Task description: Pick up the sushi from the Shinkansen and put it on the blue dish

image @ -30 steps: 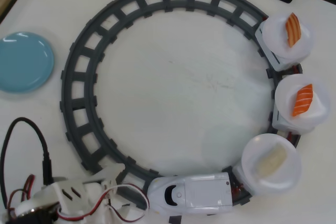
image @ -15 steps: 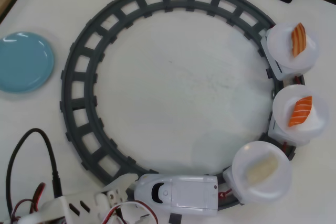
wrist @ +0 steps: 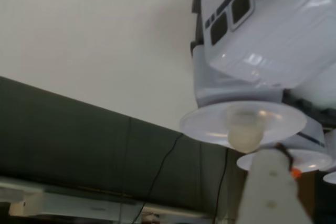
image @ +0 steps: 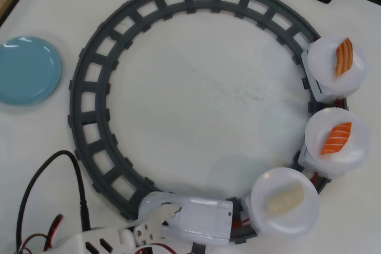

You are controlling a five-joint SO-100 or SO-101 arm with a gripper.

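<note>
Circling the table, the grey track is your landmark. On its lower arc rides the Shinkansen, its first white plate just behind carrying the sushi. Well outside the track's upper left lies the blue dish. Your gripper sits at the train's nose; you cannot tell how far its jaws are parted, and nothing shows in them.

White table — grey track, blue dish
</note>
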